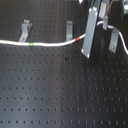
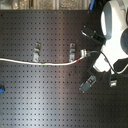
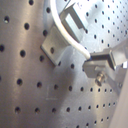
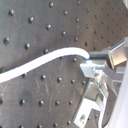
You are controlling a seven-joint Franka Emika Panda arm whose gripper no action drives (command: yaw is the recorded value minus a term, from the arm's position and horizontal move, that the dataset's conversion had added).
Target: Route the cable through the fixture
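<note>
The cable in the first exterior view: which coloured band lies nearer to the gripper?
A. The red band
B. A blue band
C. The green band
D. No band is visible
A: on the cable, the red band sits just beside the gripper, while the green band lies far toward the first exterior view's left.

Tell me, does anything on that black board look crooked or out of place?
Nothing looks damaged. The cable lies in front of the metal clips rather than through them, and the gripper holds it partway along its length. A small blue object sits alone at the second exterior view's left edge.
</note>
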